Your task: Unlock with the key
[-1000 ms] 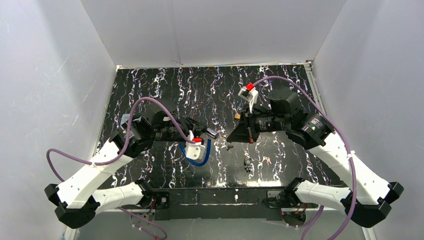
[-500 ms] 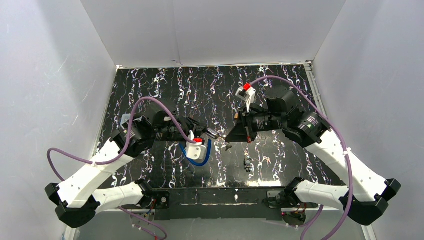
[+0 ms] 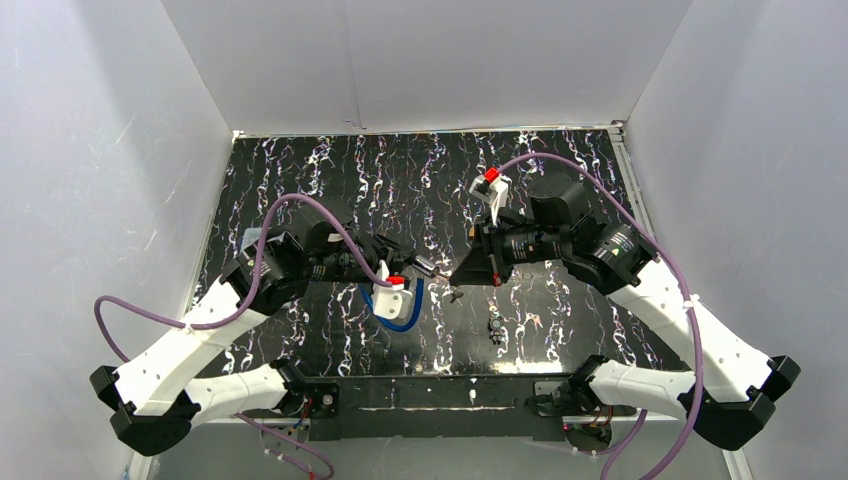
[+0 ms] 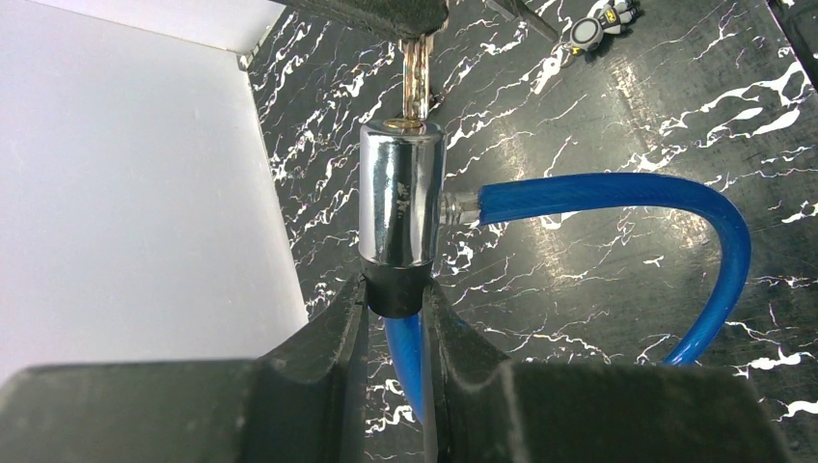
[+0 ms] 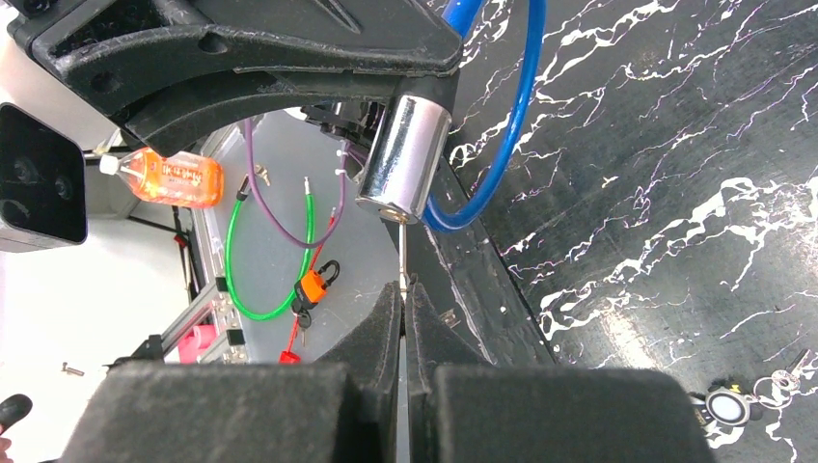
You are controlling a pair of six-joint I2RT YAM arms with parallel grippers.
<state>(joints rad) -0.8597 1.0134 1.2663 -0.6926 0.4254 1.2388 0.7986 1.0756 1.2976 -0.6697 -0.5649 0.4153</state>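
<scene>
Bench [image 3: 330, 170] top is black with white marbling, boxed in by plain white walls [image 3: 420, 60] on the left, far and right sides. Small key fob [image 3: 494, 326] lies flat near the near edge, a bit right of centre, apart from both arms.

Left arm [image 3: 190, 340] comes up from the near left corner, forearm level and pointing right. Left gripper [image 4: 395, 289] jaws narrow, clamped on the black end of the lock barrel [image 4: 400, 198]. The chrome barrel is held off the bench over its middle, free end facing the right arm. Blue cable [image 4: 617, 193] leaves the barrel's side and loops down toward the near edge.

Right arm [image 3: 700, 340] comes up from the near right corner, elbow high, forearm pointing left. Right gripper [image 5: 403, 294] pads pressed together on the key [image 5: 402, 253], blade sticking out past the tips. Key tip meets the barrel's end face at the keyhole; how deep it sits cannot be told. Both grippers nearly nose to nose over bench centre.
</scene>
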